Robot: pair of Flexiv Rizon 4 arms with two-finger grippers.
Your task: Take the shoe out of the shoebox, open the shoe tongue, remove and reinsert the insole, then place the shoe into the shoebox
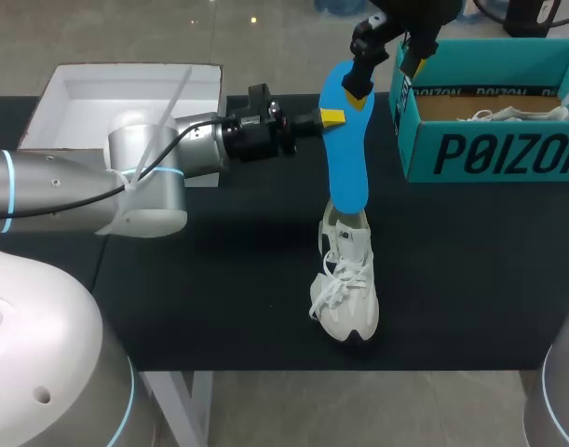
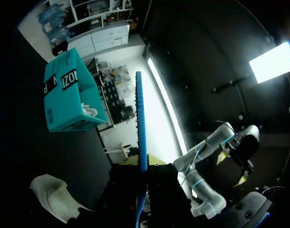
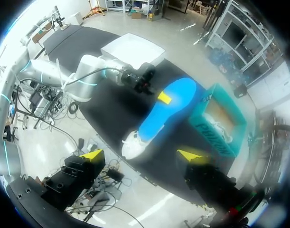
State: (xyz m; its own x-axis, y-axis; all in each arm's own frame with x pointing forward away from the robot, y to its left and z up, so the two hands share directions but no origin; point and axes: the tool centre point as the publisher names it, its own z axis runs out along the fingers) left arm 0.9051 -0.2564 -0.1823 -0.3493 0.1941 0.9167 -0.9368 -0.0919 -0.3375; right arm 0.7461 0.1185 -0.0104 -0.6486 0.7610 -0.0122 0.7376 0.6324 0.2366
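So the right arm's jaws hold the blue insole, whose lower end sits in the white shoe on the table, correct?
Not quite: the left arm's jaws hold the blue insole, as the head view shows; the right arm's jaws stand open. The rest is right.

A black table (image 1: 470, 279) spans the scene, its matte top dark and even; a pale leg (image 1: 186, 405) shows under its near edge.
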